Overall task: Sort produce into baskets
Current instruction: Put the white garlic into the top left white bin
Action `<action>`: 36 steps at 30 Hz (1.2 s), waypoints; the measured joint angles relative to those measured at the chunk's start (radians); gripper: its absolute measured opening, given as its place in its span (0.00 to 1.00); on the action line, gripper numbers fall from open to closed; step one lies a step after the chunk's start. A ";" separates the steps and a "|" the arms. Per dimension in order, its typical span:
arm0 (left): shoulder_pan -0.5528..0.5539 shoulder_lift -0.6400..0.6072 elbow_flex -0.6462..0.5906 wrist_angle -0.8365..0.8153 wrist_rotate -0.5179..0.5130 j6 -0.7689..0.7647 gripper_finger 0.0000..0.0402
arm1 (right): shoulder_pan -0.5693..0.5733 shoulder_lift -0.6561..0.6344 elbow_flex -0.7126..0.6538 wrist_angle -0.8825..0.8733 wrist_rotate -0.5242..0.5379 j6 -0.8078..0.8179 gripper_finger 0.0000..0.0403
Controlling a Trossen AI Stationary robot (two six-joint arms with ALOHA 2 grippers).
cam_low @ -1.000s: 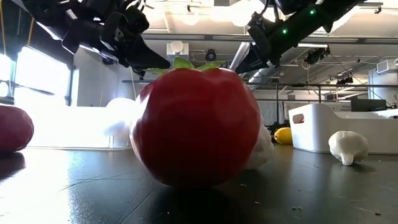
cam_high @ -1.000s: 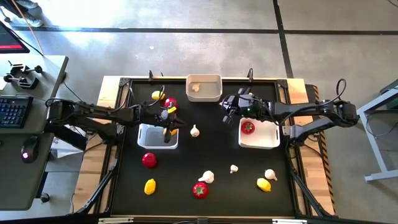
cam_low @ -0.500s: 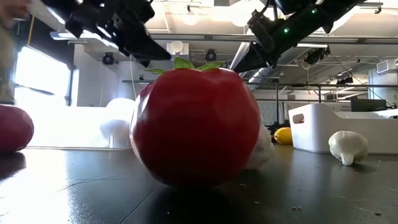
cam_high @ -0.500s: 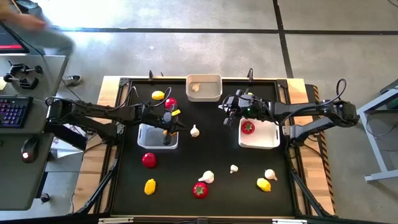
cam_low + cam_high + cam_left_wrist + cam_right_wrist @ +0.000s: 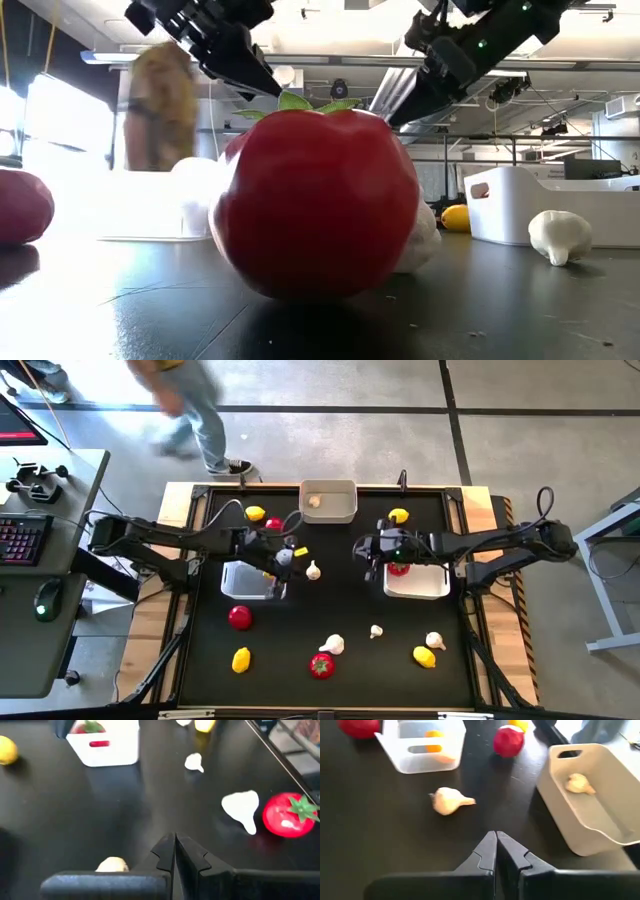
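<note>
Three baskets stand on the black table: the far one (image 5: 328,500) holds a garlic, the right one (image 5: 415,580) a tomato (image 5: 399,568), and the left one (image 5: 248,580) shows something yellow inside (image 5: 434,734). My left gripper (image 5: 297,559) hovers shut and bare beside a loose garlic (image 5: 313,570), right of the left basket. My right gripper (image 5: 362,554) hovers shut and bare left of the right basket. Lemons (image 5: 255,513) (image 5: 398,515) and a tomato (image 5: 274,523) lie toward the far edge. More tomatoes (image 5: 239,617) (image 5: 321,665), lemons and garlics lie toward the near edge.
A person walks past on the floor beyond the table's far left corner (image 5: 185,410). A desk with keyboard and mouse stands left of the table (image 5: 30,540). Open black table lies between the two grippers (image 5: 335,595).
My left gripper has risen and gone toward the table's middle, off the left basket and up beside the loose garlic, tipping more level. My right gripper has swung toward the near edge, uncovering a lemon by the far edge. Both stay shut. A person has walked in behind the table.
</note>
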 joint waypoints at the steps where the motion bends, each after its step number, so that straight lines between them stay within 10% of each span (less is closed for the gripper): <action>1: -0.006 0.018 0.015 -0.014 0.001 0.004 0.00 | 0.010 0.000 0.000 -0.001 0.000 0.012 0.00; 16: -0.125 0.130 0.136 -0.124 0.001 -0.008 0.00 | 0.077 0.000 0.000 -0.031 0.003 0.060 0.00; 28: -0.172 0.130 0.002 0.226 0.000 -0.042 0.00 | 0.217 0.053 0.000 0.036 -0.050 0.217 0.01; 36: -0.171 0.121 -0.061 0.308 -0.005 -0.087 0.00 | 0.312 0.182 0.000 0.143 -0.081 0.250 0.24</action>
